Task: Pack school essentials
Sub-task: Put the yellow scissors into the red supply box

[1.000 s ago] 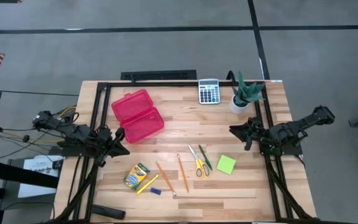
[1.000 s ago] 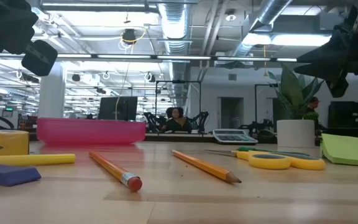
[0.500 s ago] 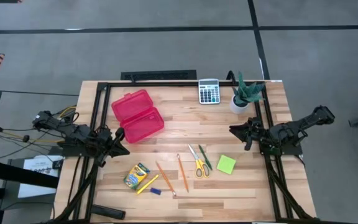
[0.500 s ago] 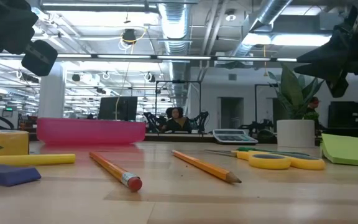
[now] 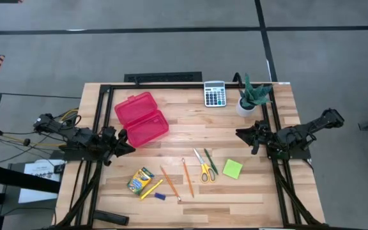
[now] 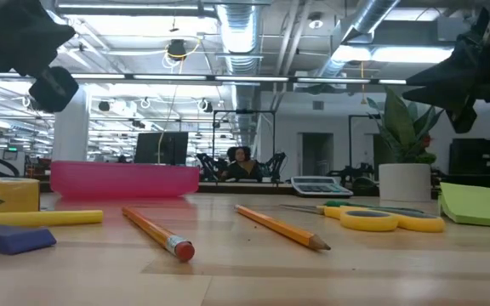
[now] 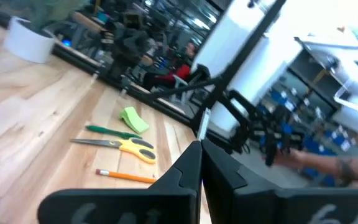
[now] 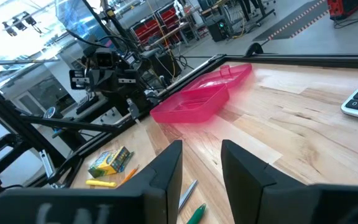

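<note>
The left gripper (image 5: 125, 142) hangs above the table's left side just beside the red case (image 5: 141, 119), its fingers (image 7: 194, 165) pressed together on nothing. The right gripper (image 5: 243, 133) hangs above the right side, well apart from the case and near the potted plant (image 5: 251, 97), its fingers (image 8: 166, 165) parted with a gap and nothing between them.

Taking the open red case as the landmark, the school things lie on the wooden table (image 5: 190, 198) on the near side of it, toward the front edge. Nearest the front edge is the tiny blue eraser (image 5: 160, 196), with the yellow marker (image 5: 151, 189) and the crayon box (image 5: 140, 180) just behind it. To their right lie two orange pencils (image 5: 170, 184), then the yellow-handled scissors (image 5: 202, 167) with the green pen (image 5: 211, 162) alongside, and the lime sticky-note pad (image 5: 232, 168) farthest from the case. Beyond the case's right, at the far edge, the grey calculator (image 5: 214, 94) sits beside the plant.
</note>
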Controlling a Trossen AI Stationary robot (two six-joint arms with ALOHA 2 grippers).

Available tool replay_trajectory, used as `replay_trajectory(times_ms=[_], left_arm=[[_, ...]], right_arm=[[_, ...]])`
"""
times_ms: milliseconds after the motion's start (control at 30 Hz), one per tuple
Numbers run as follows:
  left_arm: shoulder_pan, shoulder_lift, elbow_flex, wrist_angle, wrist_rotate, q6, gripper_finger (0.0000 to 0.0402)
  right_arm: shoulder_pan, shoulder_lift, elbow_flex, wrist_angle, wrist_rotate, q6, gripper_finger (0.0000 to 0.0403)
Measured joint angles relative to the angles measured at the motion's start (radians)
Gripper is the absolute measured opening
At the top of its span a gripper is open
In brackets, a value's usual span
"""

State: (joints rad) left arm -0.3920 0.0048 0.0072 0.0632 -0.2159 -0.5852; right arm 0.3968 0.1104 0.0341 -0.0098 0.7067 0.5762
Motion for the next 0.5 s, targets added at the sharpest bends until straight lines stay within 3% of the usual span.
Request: replay_trajectory(times_ms=[100, 267, 500], left_arm=[[0.0, 0.0, 0.0, 0.013, -0.055, -0.011, 0.0], [0.0, 0.0, 0.0, 0.067, -0.145, -0.161, 0.0], [0.0, 0.0, 0.0, 0.103, -0.468, -0.302, 0.0]], right_arm=[[0.0, 0.0, -0.001, 0.017, 0.0, 0.0, 0.0122], [0.0, 0.0, -0.002, 0.038, 0.002, 0.0, 0.0122], [0.0, 0.0, -0.003, 0.052, 0.0, 0.044, 0.0122]])
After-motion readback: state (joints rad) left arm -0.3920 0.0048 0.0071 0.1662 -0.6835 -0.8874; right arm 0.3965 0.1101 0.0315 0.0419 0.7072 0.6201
